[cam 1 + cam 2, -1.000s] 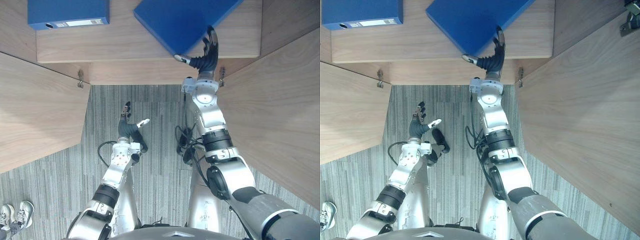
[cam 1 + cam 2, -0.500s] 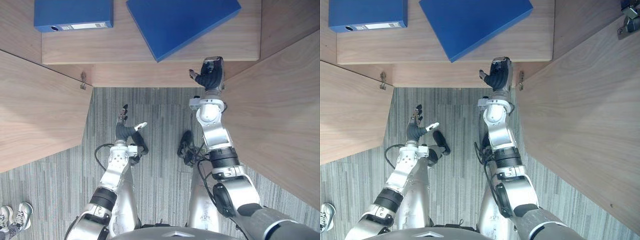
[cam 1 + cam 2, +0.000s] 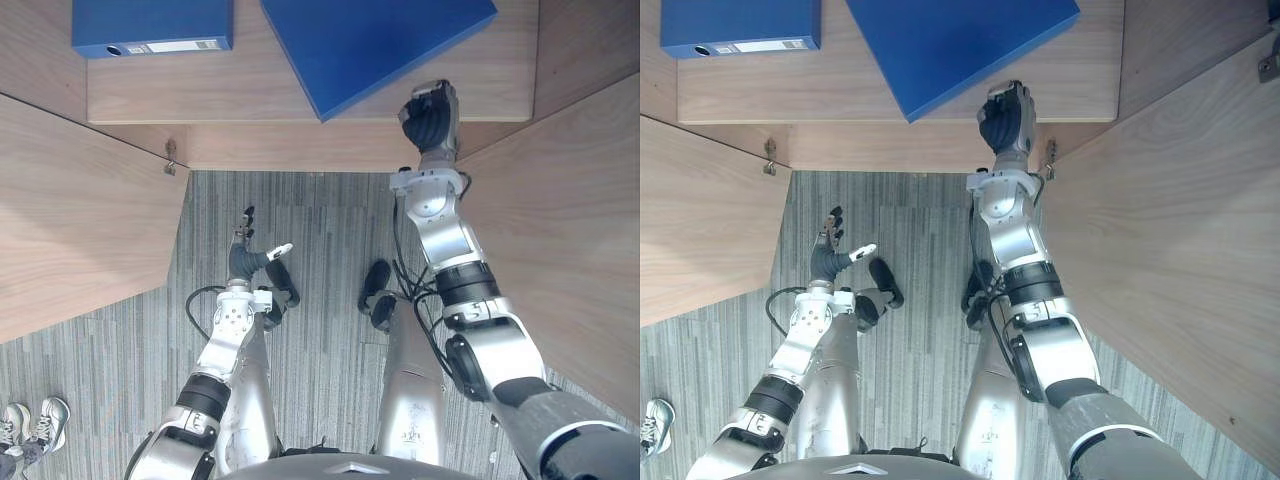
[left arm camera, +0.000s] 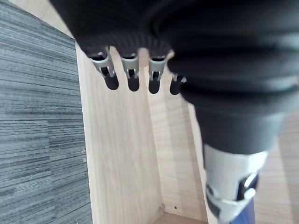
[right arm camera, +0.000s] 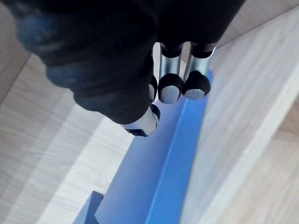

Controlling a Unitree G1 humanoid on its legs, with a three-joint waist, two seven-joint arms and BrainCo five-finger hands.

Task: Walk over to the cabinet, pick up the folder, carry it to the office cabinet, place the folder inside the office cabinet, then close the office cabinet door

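Right wrist view — right hand curled, empty — just beside folder

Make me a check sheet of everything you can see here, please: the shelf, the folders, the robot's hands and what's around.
surface: wooden cabinet shelf, with bare wood between the things on it.
job's things: blue folder lies flat and askew on the shelf, one corner near the front edge. The left door and right door both stand open.
clutter: second blue folder at the shelf's left, its labelled spine facing out.
hands: right hand is over the shelf's front edge, apart from the blue folder. Left hand is low over the floor, fingers relaxed, holding nothing.
cables: black ones hang along both of the robot's arms.
surroundings: grey striped carpet; a person's shoes at the lower left.
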